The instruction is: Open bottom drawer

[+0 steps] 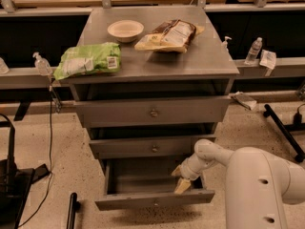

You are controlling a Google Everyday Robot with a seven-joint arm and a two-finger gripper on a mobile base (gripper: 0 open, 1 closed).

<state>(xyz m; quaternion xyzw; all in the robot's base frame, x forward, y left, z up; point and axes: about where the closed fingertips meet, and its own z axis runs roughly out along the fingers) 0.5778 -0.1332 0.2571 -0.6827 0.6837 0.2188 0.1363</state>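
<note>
Fingers [183,186] parted; gripper [180,178] in bottom drawer [143,200], under middle drawer [128,147].

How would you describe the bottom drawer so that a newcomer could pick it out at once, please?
Find the grey cabinet in mid-floor, with three stacked drawers. The bottom drawer is the lowest, nearest the floor. It alone is pulled far out, its inside showing, with the gripper at its right end.
</note>
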